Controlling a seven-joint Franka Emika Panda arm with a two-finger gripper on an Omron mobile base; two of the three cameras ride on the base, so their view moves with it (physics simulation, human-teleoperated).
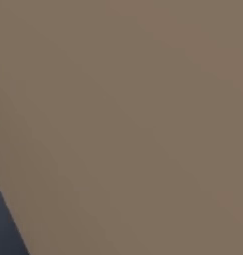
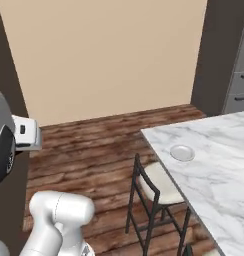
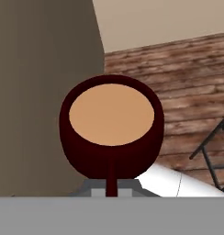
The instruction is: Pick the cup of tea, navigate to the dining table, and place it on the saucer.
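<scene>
The cup of tea (image 3: 111, 133) is a dark maroon rounded cup full of tan liquid, close in front of the hand. Its small handle points down toward my gripper (image 3: 111, 189), which is shut on it and holds the cup in the air over wooden floor. The dining table (image 2: 219, 165), with a white grey-veined marble top, stands at the right of the right base view. The saucer (image 2: 182, 152), a small pale round disc, lies near the table's far-left corner with nothing on it. My arm's white links (image 2: 59, 220) rise at the lower left, well left of the table.
A dark metal stool with a pale seat (image 2: 156, 187) stands against the table's left edge, between my arm and the saucer. Brown wooden floor (image 2: 89, 145) spreads ahead to a beige wall. A taupe panel (image 1: 121, 124) is very close on my left. Grey drawers (image 2: 239, 90) stand at far right.
</scene>
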